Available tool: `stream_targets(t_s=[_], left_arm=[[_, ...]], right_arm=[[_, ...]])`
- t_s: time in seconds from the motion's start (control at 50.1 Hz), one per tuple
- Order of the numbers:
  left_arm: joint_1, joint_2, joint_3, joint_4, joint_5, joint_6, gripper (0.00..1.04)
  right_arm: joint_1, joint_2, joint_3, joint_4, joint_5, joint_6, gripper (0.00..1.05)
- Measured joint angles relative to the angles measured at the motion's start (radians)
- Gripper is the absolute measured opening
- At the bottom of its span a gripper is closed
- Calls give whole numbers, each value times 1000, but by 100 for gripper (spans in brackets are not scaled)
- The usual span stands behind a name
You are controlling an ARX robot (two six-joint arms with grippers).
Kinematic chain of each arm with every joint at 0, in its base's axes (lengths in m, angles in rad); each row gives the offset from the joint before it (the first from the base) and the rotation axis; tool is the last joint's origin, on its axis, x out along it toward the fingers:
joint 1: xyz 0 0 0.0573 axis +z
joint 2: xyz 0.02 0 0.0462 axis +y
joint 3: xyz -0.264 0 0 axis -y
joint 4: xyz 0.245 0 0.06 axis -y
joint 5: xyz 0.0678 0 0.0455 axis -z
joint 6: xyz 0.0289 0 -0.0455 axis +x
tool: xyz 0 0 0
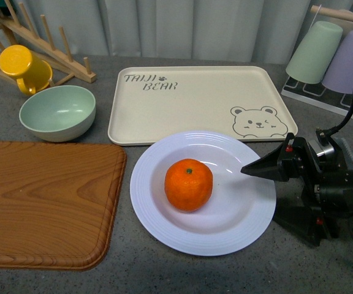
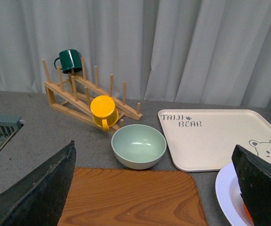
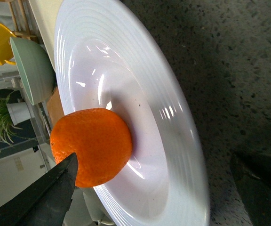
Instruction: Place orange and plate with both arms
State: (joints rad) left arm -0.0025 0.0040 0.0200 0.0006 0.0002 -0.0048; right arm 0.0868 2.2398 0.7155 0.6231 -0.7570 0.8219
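The orange (image 1: 189,184) sits in the well of the pale lavender-white plate (image 1: 149,202), which lies on the grey counter in front of the robot. My right gripper (image 1: 259,193) is open at the plate's right edge, its upper finger reaching over the rim and nothing held. In the right wrist view the plate (image 3: 173,108) and the orange (image 3: 91,141) fill the space ahead of that open gripper (image 3: 154,157). My left gripper (image 2: 153,148) is open and empty above the wooden board. The plate's rim (image 2: 227,193) shows beside one of its fingers. The left arm is out of the front view.
A beige bear tray (image 1: 201,104) lies just behind the plate. A wooden cutting board (image 1: 41,202) lies to the left, with a green bowl (image 1: 57,112) behind it. A yellow mug (image 1: 23,68) hangs on a wooden rack (image 1: 54,52). Upturned pastel cups (image 1: 314,52) stand at the back right.
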Motion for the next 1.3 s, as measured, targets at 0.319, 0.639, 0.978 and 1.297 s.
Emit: stream_targets(t_s=[0.319,0.639,0.978,1.297], left_arm=[[0,0,0,0,0,0,98],[0,0,0,0,0,0,98],[0,0,0,0,0,0,98],[0,0,0,0,0,0,98]], right_arm=[[12,25,13,-12,15,2,62],[9,33,8,-5,-45,-10,5],[6,0,-36,101,-72,63,3],[-17,-117,62,129,-102,195,3]])
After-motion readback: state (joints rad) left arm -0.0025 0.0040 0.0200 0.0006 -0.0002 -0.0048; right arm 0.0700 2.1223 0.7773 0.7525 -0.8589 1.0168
